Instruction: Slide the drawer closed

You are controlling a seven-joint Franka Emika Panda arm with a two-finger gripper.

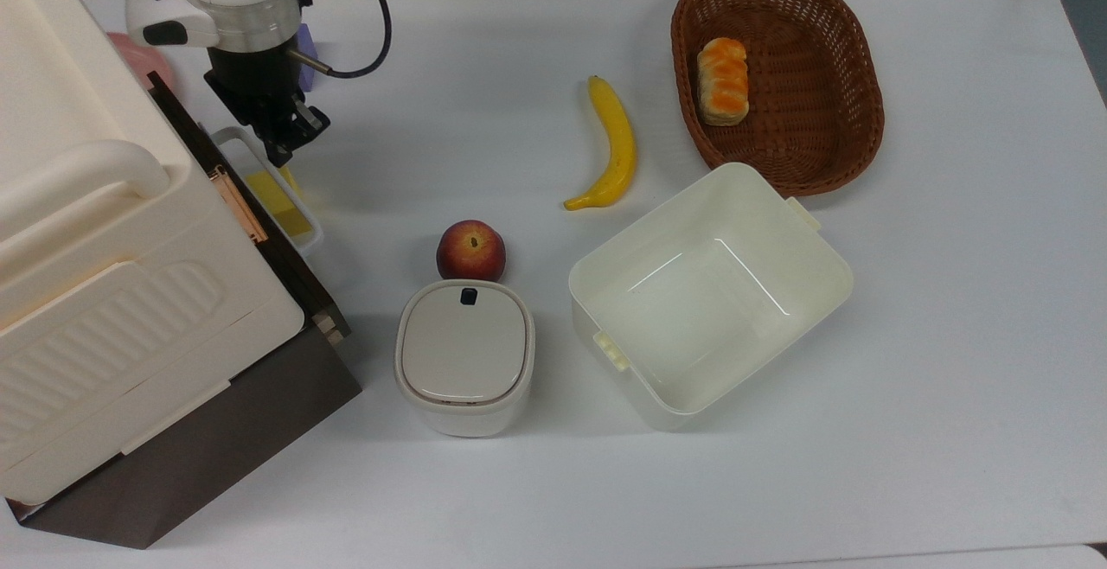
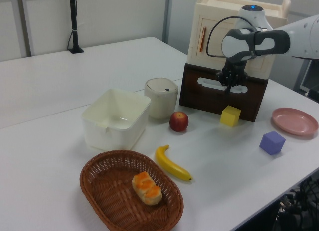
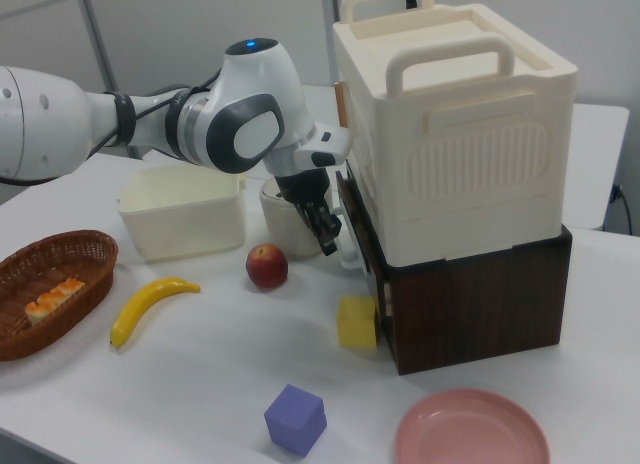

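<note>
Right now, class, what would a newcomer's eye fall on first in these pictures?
The white robot arm, its gripper at the white loop handle of the dark brown drawer, under a big cream box. Then the colours: a brown wicker basket holding a bread roll, with a banana and an apple nearby.
</note>
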